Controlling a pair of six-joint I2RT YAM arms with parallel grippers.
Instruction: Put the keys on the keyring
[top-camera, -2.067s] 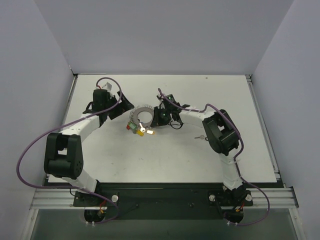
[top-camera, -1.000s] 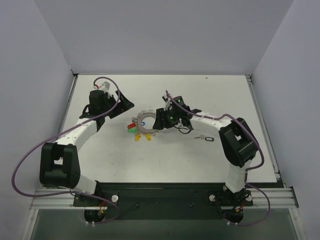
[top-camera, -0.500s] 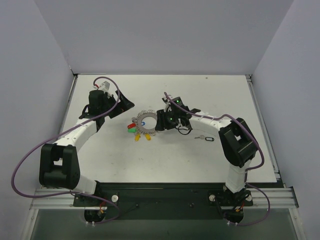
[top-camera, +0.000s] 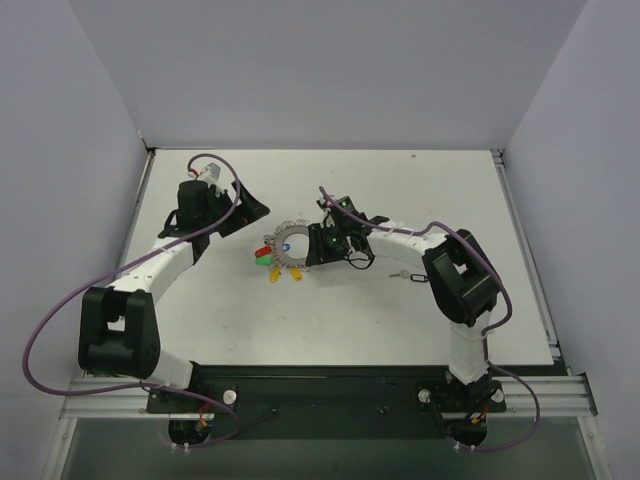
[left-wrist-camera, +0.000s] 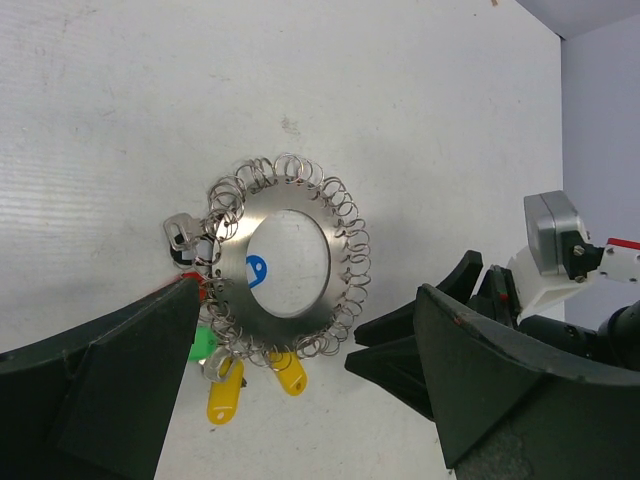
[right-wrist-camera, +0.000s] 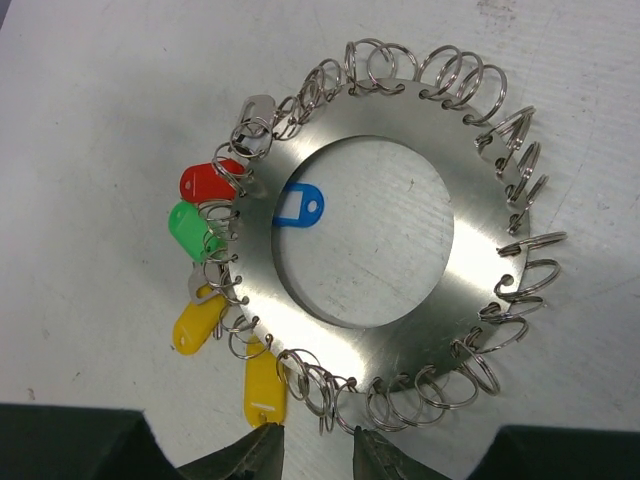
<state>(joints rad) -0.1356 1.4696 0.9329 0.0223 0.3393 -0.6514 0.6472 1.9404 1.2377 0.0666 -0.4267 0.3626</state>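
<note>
Two dark fingertips of the right gripper (right-wrist-camera: 318, 448) poke in at the bottom edge of the right wrist view, cut off by the frame, with a narrow gap between them. Wire loops on the rim of the keyring (right-wrist-camera: 470, 270) reach down to that gap, but whether the tips pinch them cannot be told. The left gripper (left-wrist-camera: 308, 300) is spread wide and holds nothing. Its fingers (left-wrist-camera: 110, 390) fill the lower corners of its view, and the keyring lies on the table between them. The keyring is a flat silvery disc with a round hole, edged with small coils, at the centre of the overhead view. The keys (right-wrist-camera: 190, 225) cluster at its left rim, with red, green and two yellow heads, and a blue one sits inside the hole. From the left wrist the red head is nearly hidden behind a finger. A pale object (top-camera: 404, 273) right of the keyring is too small to identify. The white table (top-camera: 300, 320) has a fine ribbed grain, and plain grey walls (top-camera: 330, 70) enclose it on three sides.
</note>
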